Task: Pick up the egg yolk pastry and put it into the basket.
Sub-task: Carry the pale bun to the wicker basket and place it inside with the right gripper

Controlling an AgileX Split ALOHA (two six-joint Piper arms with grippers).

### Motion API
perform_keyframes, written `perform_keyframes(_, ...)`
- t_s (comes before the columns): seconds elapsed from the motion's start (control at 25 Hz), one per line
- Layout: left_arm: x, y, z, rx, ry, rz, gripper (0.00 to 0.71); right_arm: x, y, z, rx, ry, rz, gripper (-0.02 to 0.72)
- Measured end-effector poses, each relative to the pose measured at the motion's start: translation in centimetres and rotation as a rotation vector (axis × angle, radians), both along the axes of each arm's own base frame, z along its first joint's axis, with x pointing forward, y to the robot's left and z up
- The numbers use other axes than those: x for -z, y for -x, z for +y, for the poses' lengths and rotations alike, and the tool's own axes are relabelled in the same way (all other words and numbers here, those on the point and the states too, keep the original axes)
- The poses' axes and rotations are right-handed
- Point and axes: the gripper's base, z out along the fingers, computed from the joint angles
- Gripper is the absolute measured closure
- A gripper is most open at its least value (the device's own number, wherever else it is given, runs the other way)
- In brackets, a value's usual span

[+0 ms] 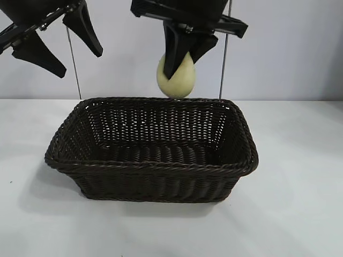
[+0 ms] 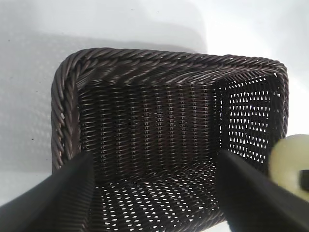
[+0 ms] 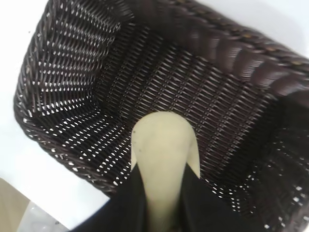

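Your right end effector (image 1: 182, 61) is pinching the egg yolk pastry (image 1: 177, 77) between its two dark fingers (image 1: 172, 51), holding it on edge in the air, clear of the desk (image 1: 300, 176). In the exterior view the pastry hangs just above the far rim of the basket (image 1: 153, 166), roughly at the middle of that rim and not touching it. The right wrist view shows the pale puck (image 3: 164, 159) clamped between the fingers (image 3: 125, 208) with the woven basket floor (image 3: 159, 82) open below it, so you are positioned over the basket's interior near one long wall.

Your left end effector (image 1: 56, 40) sits raised at the upper left, above the basket's left end, its fingers spread apart and holding nothing. From its wrist camera you see both spread fingers (image 2: 53, 198) framing the basket (image 2: 145, 63), with the pastry (image 2: 289, 162) showing past the basket's end wall.

The basket rests on the white desk, near its middle.
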Motion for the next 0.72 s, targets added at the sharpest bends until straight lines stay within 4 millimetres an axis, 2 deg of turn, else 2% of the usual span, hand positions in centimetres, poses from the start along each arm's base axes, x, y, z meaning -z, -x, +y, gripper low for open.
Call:
perform_keyframes(0.24, 0.0, 0.1, 0.0, 0.006, -0.001, 0.010, 0.196, 0.2, 0.0, 0.1, -0.001, 0.001, 0.003, 0.295)
perform_keyframes(0.32, 0.0, 0.1, 0.0, 0.006, -0.001, 0.011, 0.196, -0.2, 0.0, 0.1, -0.008, -0.002, -0.011, 0.241)
perform_keyframes(0.48, 0.0, 0.1, 0.0, 0.006, -0.001, 0.011, 0.196, -2.2, 0.0, -0.7, 0.006, -0.026, -0.048, 0.209)
perform_keyframes(0.56, 0.0, 0.1, 0.0, 0.006, -0.001, 0.011, 0.196, -3.5, -0.2, -1.8, 0.026, -0.047, -0.068, 0.209)
perform_keyframes(0.72, 0.0, 0.1, 0.0, 0.006, -0.001, 0.011, 0.196, -5.5, -1.1, -5.5, 0.081, -0.088, -0.074, 0.209)
